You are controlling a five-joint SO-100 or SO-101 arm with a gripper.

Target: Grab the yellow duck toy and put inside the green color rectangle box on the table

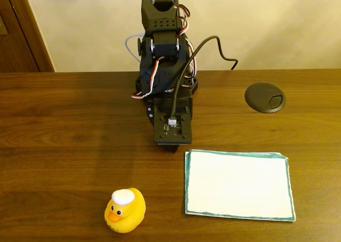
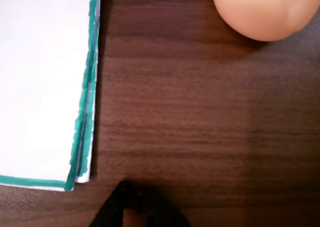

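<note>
The yellow duck toy [image 1: 125, 210], with a white cap and an orange beak, sits on the dark wooden table [image 1: 64, 140] near the front edge, left of centre. The white sheet with the green border [image 1: 238, 184] lies flat to the duck's right. My gripper [image 1: 169, 145] points down at the table behind both, folded close to the arm's base, with its fingers together and nothing in them. In the wrist view the dark gripper tip [image 2: 128, 189] pokes in from the bottom edge. There the sheet's corner [image 2: 40, 87] is at the left and the duck's blurred round body [image 2: 265, 9] at the top right.
A round dark grommet disc [image 1: 265, 97] is set into the table at the back right. Cables loop off the arm's base [image 1: 165, 87]. Behind the table are a cream wall and a wooden door frame at the left.
</note>
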